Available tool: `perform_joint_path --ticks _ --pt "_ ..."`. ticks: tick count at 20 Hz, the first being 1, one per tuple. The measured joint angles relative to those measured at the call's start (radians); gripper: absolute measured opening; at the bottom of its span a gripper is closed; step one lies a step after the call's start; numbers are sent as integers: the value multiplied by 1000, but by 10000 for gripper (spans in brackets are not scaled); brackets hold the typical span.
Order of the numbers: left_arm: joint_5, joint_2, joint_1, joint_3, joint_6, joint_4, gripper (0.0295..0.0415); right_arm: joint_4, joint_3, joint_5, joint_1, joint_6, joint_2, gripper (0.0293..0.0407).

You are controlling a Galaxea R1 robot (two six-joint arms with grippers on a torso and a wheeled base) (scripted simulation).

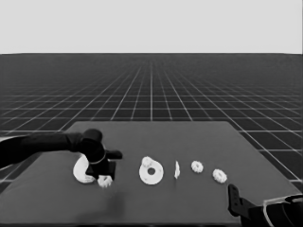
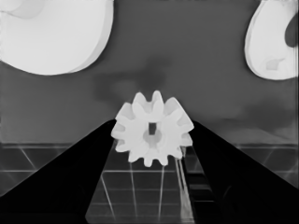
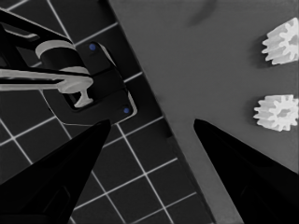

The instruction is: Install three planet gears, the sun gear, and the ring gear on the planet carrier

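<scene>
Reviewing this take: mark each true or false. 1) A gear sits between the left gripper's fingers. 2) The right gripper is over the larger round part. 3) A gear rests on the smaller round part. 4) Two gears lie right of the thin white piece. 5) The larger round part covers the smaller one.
1) True: a gear sits between the left gripper's fingers.
2) False: the right gripper waits at the table's near right corner; the larger round part is at the left.
3) True: gear on smaller round part.
4) True: gears and, right of the thin white piece.
5) False: they lie apart.

Dark flat counter on gridded floor; thin white piece stands on edge mid-counter; dark machinery with blue lights beyond counter corner.
</scene>
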Motion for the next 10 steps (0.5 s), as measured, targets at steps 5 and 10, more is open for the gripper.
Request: perform_joint_path --ticks 5,10 --pt "30 424 -26 -302 -126 -25 312 0 0 0 0 0 0 385" --pt "22 530 -29 -437 -92 -29 312 0 0 0 0 0 0 385"
